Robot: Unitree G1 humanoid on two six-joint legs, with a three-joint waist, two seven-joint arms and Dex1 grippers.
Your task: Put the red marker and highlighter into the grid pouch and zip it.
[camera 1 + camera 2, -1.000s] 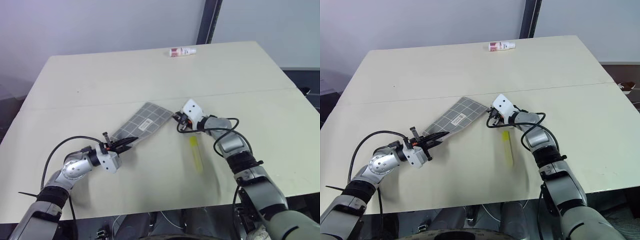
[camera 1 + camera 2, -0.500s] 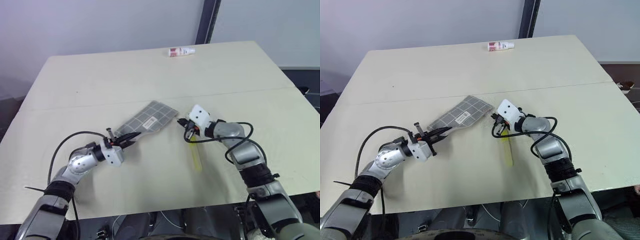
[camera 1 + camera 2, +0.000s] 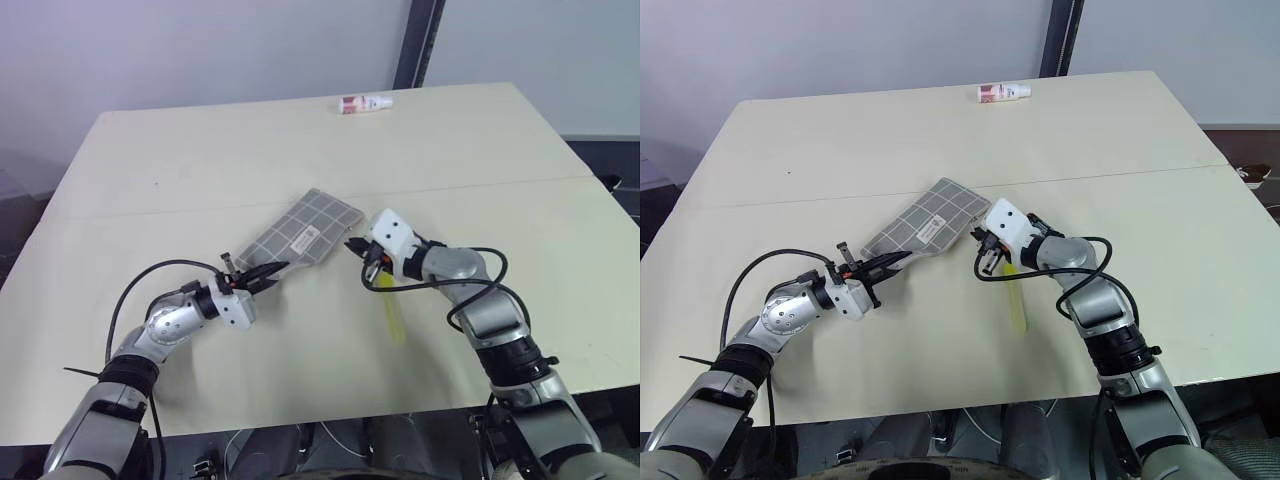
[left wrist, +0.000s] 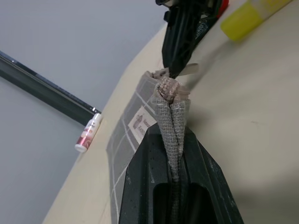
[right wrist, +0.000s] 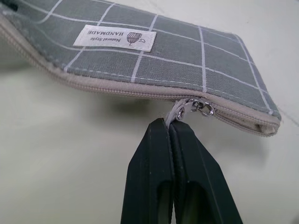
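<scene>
Back comes the right hand (image 5: 174,122), clamped on the zipper pull (image 5: 183,111) (wrist view); left hand (image 4: 175,154) pinches grid pouch (image 3: 305,234); highlighter (image 3: 392,310) half-hidden.

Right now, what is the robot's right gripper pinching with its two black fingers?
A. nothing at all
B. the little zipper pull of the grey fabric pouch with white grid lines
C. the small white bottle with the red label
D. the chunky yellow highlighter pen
B: the right gripper is shut on the zipper pull of the grey grid pouch, while the yellow highlighter lies loose on the table.
</scene>
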